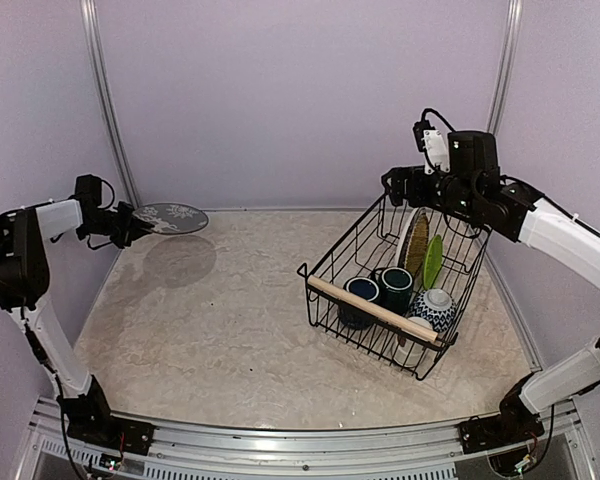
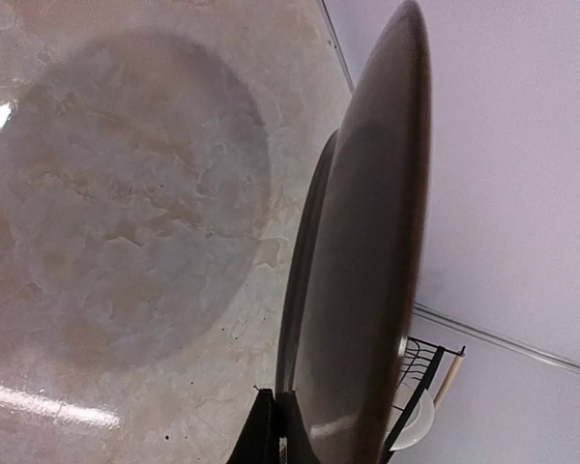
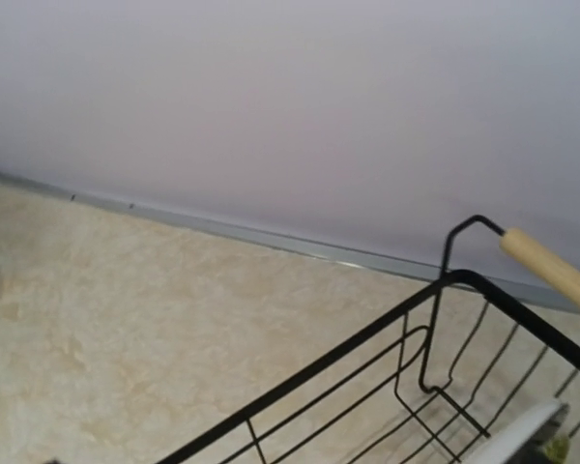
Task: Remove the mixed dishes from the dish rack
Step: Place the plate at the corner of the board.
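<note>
While our left gripper (image 1: 132,221) is pinching the rim of the gray deer-pattern plate (image 1: 172,217), we are holding that plate flat in the air above the far-left corner of the table (image 1: 230,340). Its round shadow is falling on the pale stone-look surface below. In the left wrist view the plate is showing edge-on, with the fingers (image 2: 263,440) pressing its rim from both sides.

Our right gripper (image 1: 400,187) is hovering over the far end of the dish rack (image 1: 340,238), which is sitting askew near the right edge of the table. Its fingers are spread. They are not showing in the right wrist view, which is taking in the rack's wire rim, a wooden handle (image 3: 551,273), the table and the wall.

Inside the rack, the tan lattice plate (image 1: 414,240) and the lime green plate (image 1: 433,262) are standing upright side by side toward the far end. 2 dark blue mugs (image 1: 361,292) (image 1: 396,284) and the blue-white bowl (image 1: 435,310) are sitting just behind the near wooden handle (image 1: 375,310). We are not making out the small metal cup.

We judge 2 risks. Gripped at 1 edge only, the plate could tip or slip and chip on the table if we lower it fast or let go too high. Reaching down, the right arm could snag the wire rim or knock the upright plates together.

No brand, label or writing is showing anywhere.
</note>
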